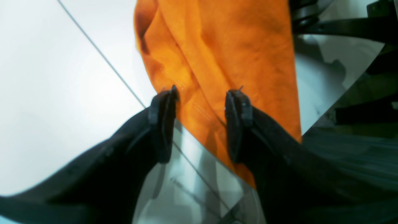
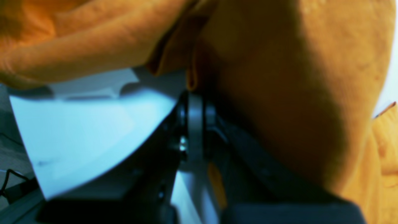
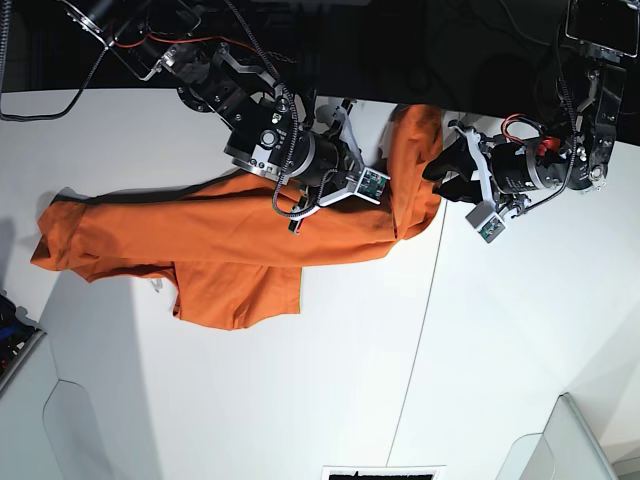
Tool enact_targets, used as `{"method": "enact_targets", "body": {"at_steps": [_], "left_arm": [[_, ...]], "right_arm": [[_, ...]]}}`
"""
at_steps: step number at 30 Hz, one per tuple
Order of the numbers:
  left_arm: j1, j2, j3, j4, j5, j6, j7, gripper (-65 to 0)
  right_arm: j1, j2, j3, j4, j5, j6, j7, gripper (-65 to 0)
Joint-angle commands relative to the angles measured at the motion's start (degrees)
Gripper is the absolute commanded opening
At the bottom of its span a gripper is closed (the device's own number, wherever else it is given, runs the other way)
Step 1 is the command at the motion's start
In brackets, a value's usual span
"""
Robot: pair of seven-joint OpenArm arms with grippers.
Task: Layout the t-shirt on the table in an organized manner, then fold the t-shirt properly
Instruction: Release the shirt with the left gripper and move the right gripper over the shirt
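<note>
Here, the bright orange fabric t-shirt [image 3: 230,250] is stretched lengthwise away from the spread, empty left gripper [image 1: 202,102] at its hem; the right gripper is nearly closed.

You are looking at the bright orange t-shirt [image 3: 230,245] lying crumpled and stretching long across the white desk [image 3: 300,400], one end bunching up near the far edge, a flap folding over beside the thin dark seam.

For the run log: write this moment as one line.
t-shirt: bunched lengthwise on table | left claw: open at hem | right claw: nearly closed
</note>
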Motion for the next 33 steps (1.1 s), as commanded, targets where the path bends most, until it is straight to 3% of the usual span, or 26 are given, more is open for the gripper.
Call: {"method": "enact_targets", "body": {"at_steps": [1,8,20,33], "left_arm": [[-0.79,-0.83,-0.48,0.74,0.0,-0.34,-1.25,-36.4],[-1.97,-0.85,-0.48,-1.49,1.4,-0.34,-1.33,-36.4],[-17.25,-0.81,-0.46,-22.95,1.81,-0.34,-2.93,-36.4],[-23.32,-0.85,-0.37,-28.2,-0.02,-0.34,-1.88,-36.4]], "right_arm": [[0.87,-0.33,0.26,1.46,0.37,-0.37,0.09,-65.0],[0.7,2.16,0.26,5.84,2.86,-0.42,-2.93,-65.0],[-8.02,10.51,0.33,16.87,3.87,-0.42,-3.39,-65.0],[-13.68,12.09,0.44,23.96,3.67,0.04,-5.14,-65.0]]}}
